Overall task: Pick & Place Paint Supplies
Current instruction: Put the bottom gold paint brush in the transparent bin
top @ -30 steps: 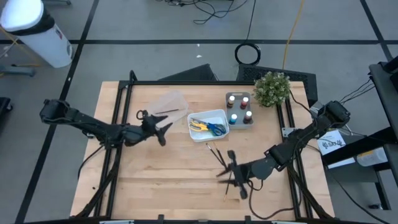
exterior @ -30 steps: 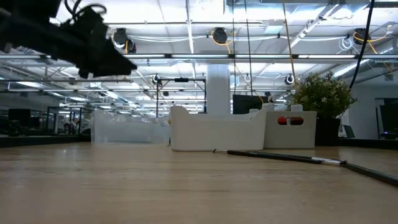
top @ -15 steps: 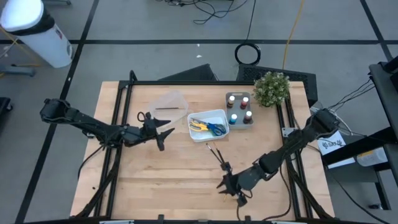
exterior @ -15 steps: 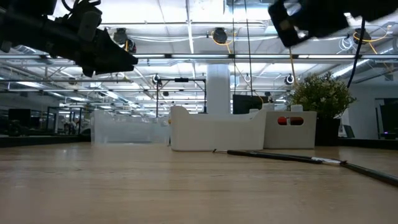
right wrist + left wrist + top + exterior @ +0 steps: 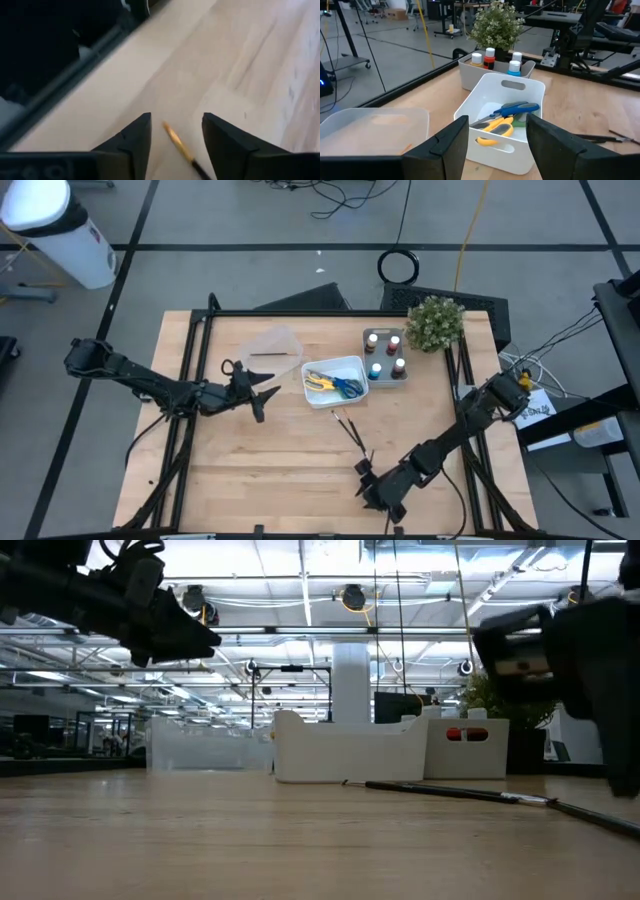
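- Right gripper [image 5: 172, 131] is low over the desk [image 5: 250, 460] near its front edge, jaws spread apart and holding nothing.
- A brush [image 5: 182, 147] with a yellowish end lies on the wood right in the gap between the right jaws; neither finger [image 5: 132, 137] touches it.
- Left gripper [image 5: 495, 137] hangs above the desk, jaws released and empty. Ahead of its jaws sits the white tray [image 5: 487, 92] with the scissors [image 5: 506, 116] inside, blue handles over yellow ones.
- Beyond that tray, the paint pots [image 5: 490, 55] stand in a second tray [image 5: 470, 75], with the plant [image 5: 496, 22] behind them. The clear tray [image 5: 375, 130] is just beside the left jaws.
- Two more brushes [image 5: 348, 426] lie on the desk between the white tray and the right gripper.
- Since 0.5 s ago the right gripper has shifted slightly toward the front edge and dropped lower; in the low view it now fills the right side. The left arm has not moved.
- The brush's far end is cut off at the right wrist view's edge. In the high view the right gripper [image 5: 378, 492] covers that brush.
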